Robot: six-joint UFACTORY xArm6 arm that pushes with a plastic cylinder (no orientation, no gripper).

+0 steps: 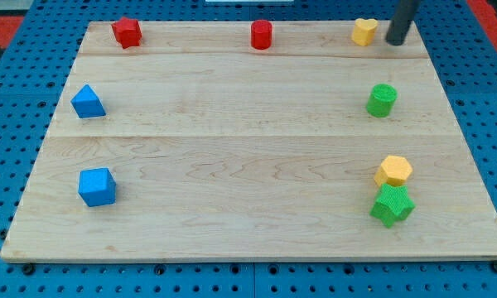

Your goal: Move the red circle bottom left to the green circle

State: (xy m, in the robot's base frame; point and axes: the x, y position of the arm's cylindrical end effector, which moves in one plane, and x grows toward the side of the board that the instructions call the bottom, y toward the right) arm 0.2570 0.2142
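The red circle [261, 35] stands at the top middle of the wooden board [232, 141]. The green circle [381, 100] stands at the right side, below and well to the right of the red circle. My tip [395, 40] is at the view's top right, just right of a yellow heart-shaped block [364, 31]. The tip is far to the right of the red circle and above the green circle, touching no block.
A red star-like block [127, 32] is at top left. A blue triangle [88, 102] and a blue cube [97, 186] are at the left. A yellow hexagon [393, 170] touches a green star-like block [392, 205] at lower right. Blue pegboard [16, 149] surrounds the board.
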